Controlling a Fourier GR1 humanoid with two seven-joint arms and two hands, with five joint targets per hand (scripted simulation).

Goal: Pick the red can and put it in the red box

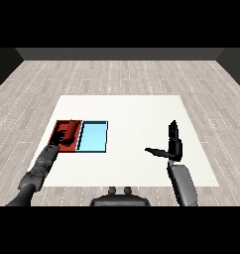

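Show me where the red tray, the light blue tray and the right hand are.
red tray (58, 128): head view, on its bare floor near the left wall.
light blue tray (93, 137): head view, on the middle of its floor.
right hand (174, 147): head view, on the palm.

I have one head view only: high, angled down and forward across the white rectangular worktop (142, 144), taking in its full surface.

Left hand (65, 140) fills the red tray (58, 130); light blue tray (93, 137) lies unobstructed.
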